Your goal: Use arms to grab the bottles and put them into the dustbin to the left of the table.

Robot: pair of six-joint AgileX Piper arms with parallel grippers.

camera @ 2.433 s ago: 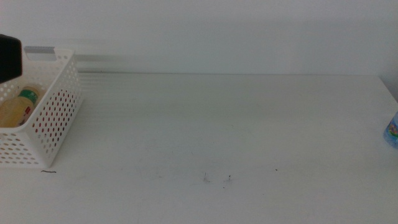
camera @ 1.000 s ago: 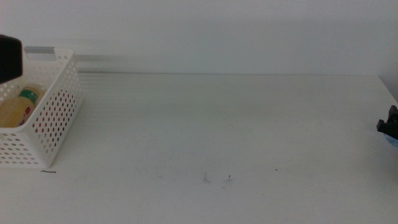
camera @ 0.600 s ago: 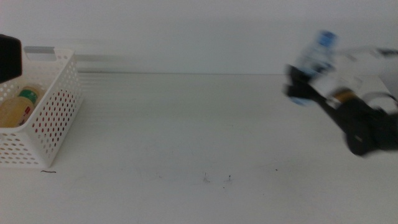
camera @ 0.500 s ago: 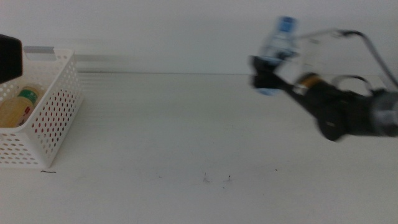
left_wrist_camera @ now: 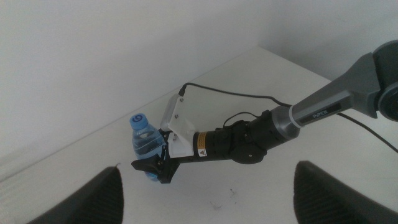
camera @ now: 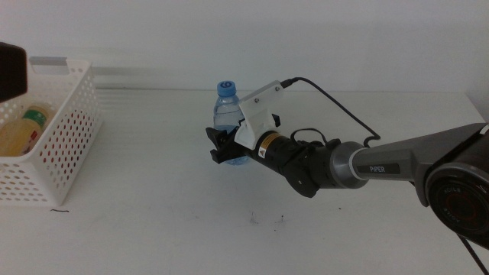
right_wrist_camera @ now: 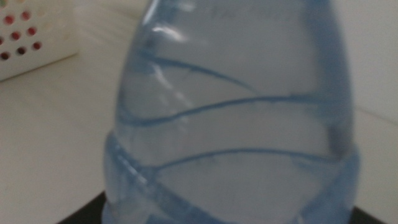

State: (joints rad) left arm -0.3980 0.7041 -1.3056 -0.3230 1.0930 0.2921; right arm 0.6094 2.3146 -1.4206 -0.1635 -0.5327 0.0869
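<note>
Clear ribbed plastic of the blue-capped water bottle point(camera: 228, 114) is pinched upright near mid-table by the right gripper point(camera: 223, 145), well apart from the perforated white dustbin point(camera: 65, 141) where the yellow juice bottle point(camera: 19, 131) is lodged, while the left gripper point(left_wrist_camera: 205, 190) is held spread above.

Right arm point(camera: 397, 158): you see a grey tube lettered PIPER, black round joints.
Wrist: white angled bracket, a yellow warning sticker.
Cable: thin, black, looping.
Right gripper point(camera: 222, 147): black pointed jaws.
</note>
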